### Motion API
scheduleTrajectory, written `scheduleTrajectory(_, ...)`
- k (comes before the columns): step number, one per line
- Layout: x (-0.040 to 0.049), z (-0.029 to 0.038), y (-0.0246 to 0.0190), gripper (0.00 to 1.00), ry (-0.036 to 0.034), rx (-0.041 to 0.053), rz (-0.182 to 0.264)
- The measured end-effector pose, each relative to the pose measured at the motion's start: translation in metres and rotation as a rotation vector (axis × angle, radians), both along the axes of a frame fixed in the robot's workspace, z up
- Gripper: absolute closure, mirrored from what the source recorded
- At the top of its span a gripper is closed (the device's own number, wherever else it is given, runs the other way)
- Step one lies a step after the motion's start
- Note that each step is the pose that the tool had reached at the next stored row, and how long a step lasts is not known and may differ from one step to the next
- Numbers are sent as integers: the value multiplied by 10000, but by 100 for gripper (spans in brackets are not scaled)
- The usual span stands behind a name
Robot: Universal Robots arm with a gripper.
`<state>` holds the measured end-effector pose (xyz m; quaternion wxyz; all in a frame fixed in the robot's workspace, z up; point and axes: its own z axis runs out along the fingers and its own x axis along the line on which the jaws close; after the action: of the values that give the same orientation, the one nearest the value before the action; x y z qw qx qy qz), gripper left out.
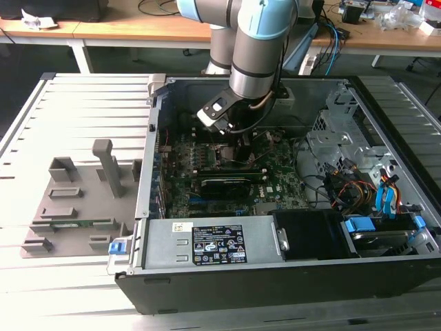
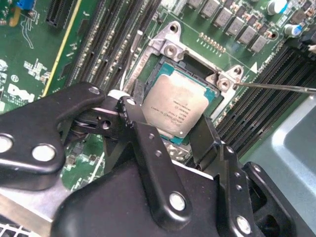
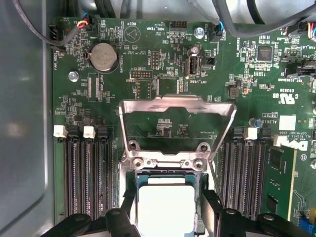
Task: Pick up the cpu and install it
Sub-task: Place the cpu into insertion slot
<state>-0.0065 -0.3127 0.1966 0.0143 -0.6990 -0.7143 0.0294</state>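
The cpu (image 2: 175, 103), a flat square chip with a silvery top, sits level in the opening of the motherboard socket (image 2: 170, 49). My gripper (image 2: 170, 121) is straight above it, a black finger (image 2: 133, 111) against one edge and another against the opposite edge, not yet shut on the chip. In the first wrist view the cpu (image 3: 166, 210) lies inside the socket frame (image 3: 165, 163), the gripper (image 3: 166, 215) flanking it. The socket's metal load plate (image 3: 177, 104) stands swung open beyond it. In the exterior view the gripper (image 1: 241, 141) reaches down into the computer case.
Memory slots (image 3: 84, 173) run on both sides of the socket. A thin metal lever (image 2: 276, 87) juts out beside it. The open case (image 1: 289, 255) holds drive bays and cables at the exterior view's right. A grey fixture block (image 1: 76, 207) lies at its left.
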Motion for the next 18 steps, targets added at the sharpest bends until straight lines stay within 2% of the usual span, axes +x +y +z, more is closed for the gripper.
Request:
scheduleTrajectory(1, 1, -1, -9, 38, -1, 111, 2)
scheduleTrajectory(2, 1, -1, -33, 38, -1, 163, 1)
scheduleTrajectory(6, 2, 0, -46, 38, -1, 198, 1)
scheduleTrajectory(8, 3, -1, -42, 38, -2, 264, 1)
scheduleTrajectory(11, 4, 1, -40, 38, -1, 273, 3)
scheduleTrajectory(15, 3, 113, -40, 38, 0, 272, 1)
scheduleTrajectory(18, 3, 229, -33, 38, 0, 272, 1)
